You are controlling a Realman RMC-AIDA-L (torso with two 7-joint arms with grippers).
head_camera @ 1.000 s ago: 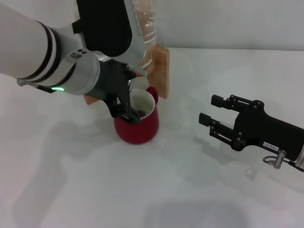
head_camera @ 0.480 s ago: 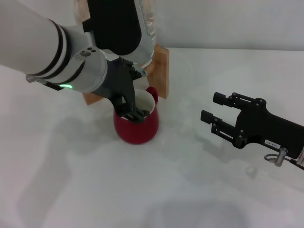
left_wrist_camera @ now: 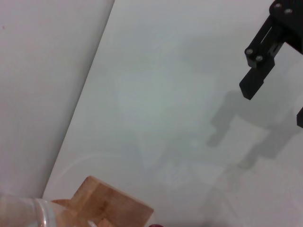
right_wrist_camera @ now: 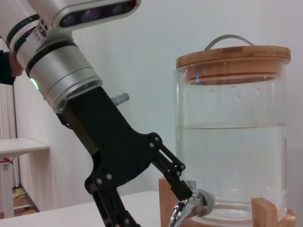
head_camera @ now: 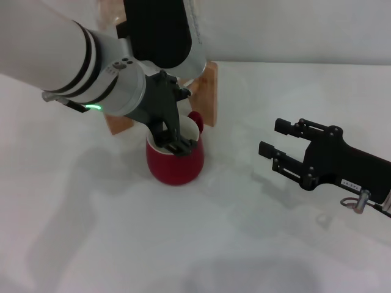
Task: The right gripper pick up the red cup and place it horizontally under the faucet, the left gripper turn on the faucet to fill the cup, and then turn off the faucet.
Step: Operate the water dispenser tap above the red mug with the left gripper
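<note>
The red cup (head_camera: 175,163) stands upright on the white table, in front of the wooden stand (head_camera: 208,91). My left gripper (head_camera: 175,144) hangs over the cup's mouth with its jaws spread. In the right wrist view one of its fingers (right_wrist_camera: 169,166) overlaps the top of the chrome faucet (right_wrist_camera: 190,206) on the clear water jar (right_wrist_camera: 232,142); the other points down. In the head view the left arm hides the faucet. My right gripper (head_camera: 272,138) hovers open and empty over the table, well to the right of the cup.
The jar has a wooden lid (right_wrist_camera: 233,57) and is about two-thirds full of water. The left wrist view shows a corner of the stand (left_wrist_camera: 111,204), bare white table and the right gripper's fingers (left_wrist_camera: 259,64). A wall runs behind the table.
My left arm has shifted right toward the jar, carrying its fingers further over the cup's mouth. The right gripper edged slightly up and right a second ago, then held still.
</note>
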